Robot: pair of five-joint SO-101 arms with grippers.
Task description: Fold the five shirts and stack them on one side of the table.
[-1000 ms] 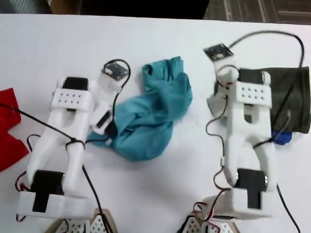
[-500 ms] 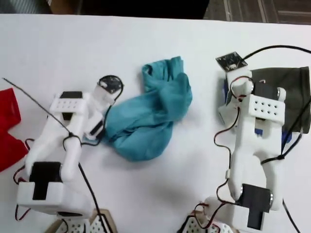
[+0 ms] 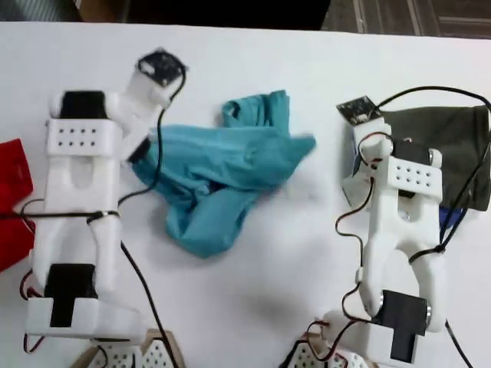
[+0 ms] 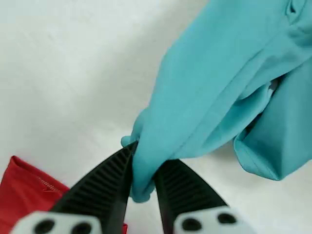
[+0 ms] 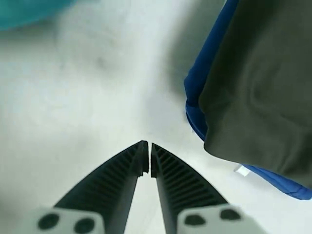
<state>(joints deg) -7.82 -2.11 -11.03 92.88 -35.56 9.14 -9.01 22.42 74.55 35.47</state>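
Note:
A teal shirt (image 3: 222,176) lies crumpled and partly stretched across the middle of the table. My left gripper (image 3: 140,152) is shut on its left edge, and the left wrist view shows the teal shirt (image 4: 219,87) bunched between the black fingers (image 4: 107,185) of that gripper (image 4: 142,181). At the right lies a dark olive shirt (image 3: 453,149) on top of a blue shirt (image 3: 449,221). My right gripper (image 5: 147,145) is shut on nothing, just above the bare table beside the olive shirt (image 5: 263,87) and the blue shirt (image 5: 195,100). A red shirt (image 3: 11,199) lies at the left edge.
Both white arms rise from bases at the near edge, trailing black and red cables (image 3: 130,268). The red shirt (image 4: 29,195) lies close behind my left gripper. White tabletop (image 3: 291,77) stretches to the far edge.
My left arm has swung away toward the far left, dragging the teal shirt's edge with it and stretching the cloth out. The right arm shifted slightly to the right and then held.

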